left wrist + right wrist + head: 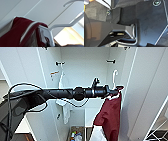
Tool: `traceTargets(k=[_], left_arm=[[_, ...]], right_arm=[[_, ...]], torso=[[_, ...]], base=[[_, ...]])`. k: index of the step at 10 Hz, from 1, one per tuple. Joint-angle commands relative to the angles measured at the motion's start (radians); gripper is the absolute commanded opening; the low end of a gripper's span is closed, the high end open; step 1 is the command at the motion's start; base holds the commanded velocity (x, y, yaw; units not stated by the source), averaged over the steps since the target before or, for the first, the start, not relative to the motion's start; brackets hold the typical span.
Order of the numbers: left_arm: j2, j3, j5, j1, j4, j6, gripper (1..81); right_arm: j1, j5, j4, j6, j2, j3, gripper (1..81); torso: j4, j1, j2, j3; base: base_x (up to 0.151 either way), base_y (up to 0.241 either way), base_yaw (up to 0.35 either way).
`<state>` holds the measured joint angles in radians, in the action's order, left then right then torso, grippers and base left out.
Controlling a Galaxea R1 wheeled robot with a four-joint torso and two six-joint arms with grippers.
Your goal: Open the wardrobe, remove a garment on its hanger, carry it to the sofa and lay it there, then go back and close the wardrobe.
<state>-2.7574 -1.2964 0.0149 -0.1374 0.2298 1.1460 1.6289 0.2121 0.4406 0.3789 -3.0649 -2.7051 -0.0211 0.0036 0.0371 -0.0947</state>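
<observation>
A: Nearest the camera, the left arm reaches across from the left side of the head view, and the left gripper [115, 92] sits at the top of the garment [110, 115], just under the hanger [114, 76]. Is it clamped on?

B: It looks closed on the hanger's lower frame, where the collar meets it; in the left wrist view the white bar of the hanger runs straight down toward the dark tip. I'd call that a hold on the hanger, not on cloth. The right gripper is open.

A: How will the jacket carry?

B: By my judgement, soft and fairly heavy for a garment. The red body droops and bunches below the gripper, one shoulder slumped off to the side, so it will swing. The hanger is thin, stiff and probably slick; gripping near the neck under the hook keeps the load balanced.

A: And behind it?

B: The wardrobe [82, 69], doors open, white inside. The hook looks free of the rail fittings, though I can't be sure. Farther in, a white shirt [64, 100] hangs at the left, and small items lie on the wardrobe floor.
</observation>
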Motion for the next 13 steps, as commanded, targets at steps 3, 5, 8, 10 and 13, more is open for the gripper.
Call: traceTargets(k=[3,5,8,10,13], left_arm=[[0.018,0.031,-0.118,-0.178,0.045,-0.020,1.0],[0.022,0.042,-0.118,-0.162,0.051,-0.020,1.0],[0.025,0.051,-0.116,-0.140,0.059,-0.022,1.0],[0.031,0.057,-0.118,-0.124,0.077,-0.020,1.0],[0.044,0.077,-0.118,-0.122,0.077,-0.020,1.0]], right_arm=[[-0.028,-0.040,-0.005,-0.002,-0.007,0.007,81.1],[-0.030,-0.040,-0.005,-0.002,-0.007,0.009,81.1],[-0.033,-0.040,-0.002,-0.002,-0.008,0.009,81.1],[-0.033,-0.042,0.000,-0.002,-0.008,0.009,81.1],[-0.033,-0.040,0.000,-0.002,-0.008,0.009,81.1]], torso=[[0.000,-0.002,0.001,0.000],[0.000,-0.002,0.001,0.000],[0.000,-0.002,0.001,0.000],[0.000,-0.004,0.002,0.001],[0.000,-0.003,0.001,0.001]], base=[[-0.127,0.000,0.000],[-0.127,0.000,0.000],[-0.119,0.000,0.000],[0.000,0.000,0.000],[-0.051,0.000,0.000]])
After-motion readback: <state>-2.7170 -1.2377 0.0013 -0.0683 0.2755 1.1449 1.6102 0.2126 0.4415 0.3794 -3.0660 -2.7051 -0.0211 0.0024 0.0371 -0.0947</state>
